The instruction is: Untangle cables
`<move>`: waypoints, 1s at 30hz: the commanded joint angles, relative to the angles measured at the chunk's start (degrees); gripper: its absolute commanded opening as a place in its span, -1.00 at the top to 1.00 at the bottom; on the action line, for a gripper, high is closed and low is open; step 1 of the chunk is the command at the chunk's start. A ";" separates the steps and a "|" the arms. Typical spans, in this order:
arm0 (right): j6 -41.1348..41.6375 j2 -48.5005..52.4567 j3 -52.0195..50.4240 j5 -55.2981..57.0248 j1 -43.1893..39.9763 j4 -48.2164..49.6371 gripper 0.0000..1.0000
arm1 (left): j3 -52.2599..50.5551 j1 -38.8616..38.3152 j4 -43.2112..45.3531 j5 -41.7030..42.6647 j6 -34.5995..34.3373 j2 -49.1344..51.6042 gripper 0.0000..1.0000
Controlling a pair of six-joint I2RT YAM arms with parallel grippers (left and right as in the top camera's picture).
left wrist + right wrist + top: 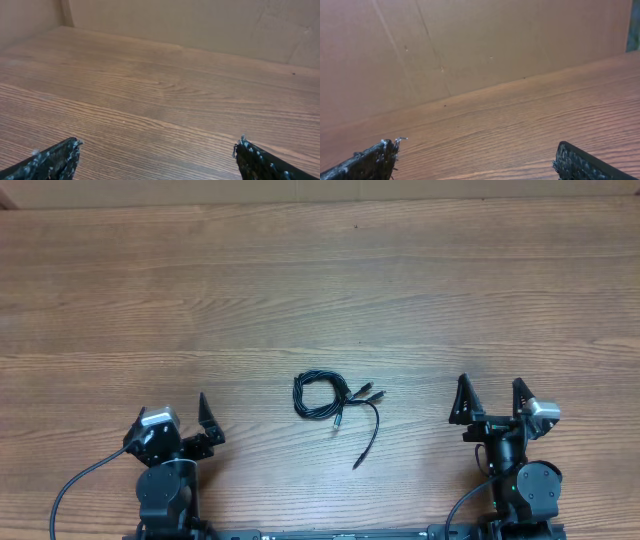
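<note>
Nearest you, both arms sit at the near edge of the tabletop [320, 280], one toward each near corner. Your left fingers [207, 418] are spread wide with nothing between them; the left wrist view shows only bare wood grain between the two dark pads. Your right fingers [463, 400] are likewise spread wide and empty, well clear of anything.

Farther in, between the two arms and roughly midway along the tabletop's width, lie the cables [298, 395]. They form a small black coil resting flat on the wood. Several plug ends [366, 393] poke out on its right side, and one loose tail [368, 442] curves back toward the near edge. Neither arm touches them.

Beyond the far edge stands a plain cardboard wall [470, 45].
</note>
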 commanded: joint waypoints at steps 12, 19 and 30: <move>0.17 -0.15 -0.61 1.27 0.28 0.68 -1.00 | -0.17 0.35 6.05 4.13 1.90 -0.59 -0.99; 0.15 -0.15 -0.57 -3.82 0.28 5.81 -1.00 | -0.17 0.35 13.46 13.81 6.36 -0.59 -1.00; 0.15 -0.11 5.44 -4.79 0.28 7.74 -1.00 | 5.18 0.35 18.40 13.77 5.84 1.33 -0.99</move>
